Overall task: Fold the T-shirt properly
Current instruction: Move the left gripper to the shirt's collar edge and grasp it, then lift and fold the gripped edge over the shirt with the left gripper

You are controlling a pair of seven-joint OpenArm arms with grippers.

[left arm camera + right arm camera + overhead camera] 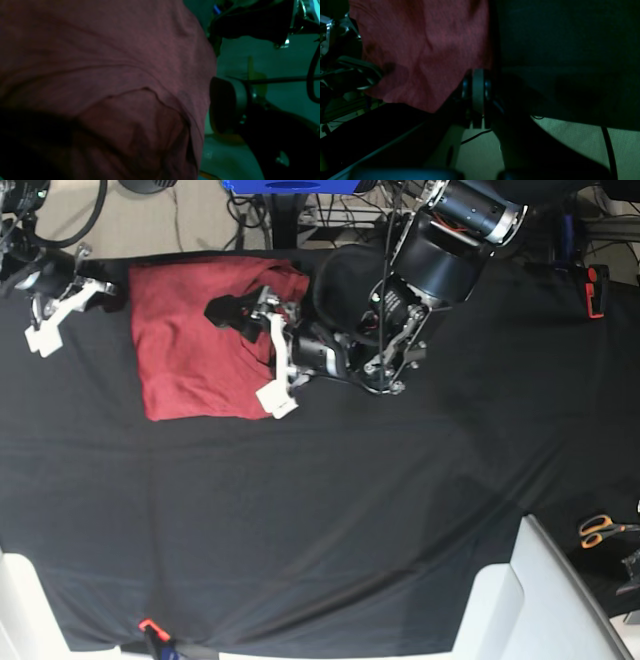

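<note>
The brick-red T-shirt (190, 345) lies folded into a rough rectangle on the black cloth at the upper left. It fills the left wrist view as wrinkled fabric (112, 62). My left gripper (252, 352) reaches in from the top right and stands wide open over the T-shirt's right edge. One dark finger pad (222, 105) shows just off the fabric's edge. My right gripper (45, 328) is left of the T-shirt and apart from it. Its fingers (478, 90) are pressed together with nothing between them, and the T-shirt (425, 50) shows behind them.
The black cloth (330, 510) covers the table. Orange-handled scissors (600, 530) lie at the right edge, and a red and black tool (595, 290) sits at the upper right. An orange clamp (150, 627) grips the front edge. White panels (545, 600) stand at the front corners.
</note>
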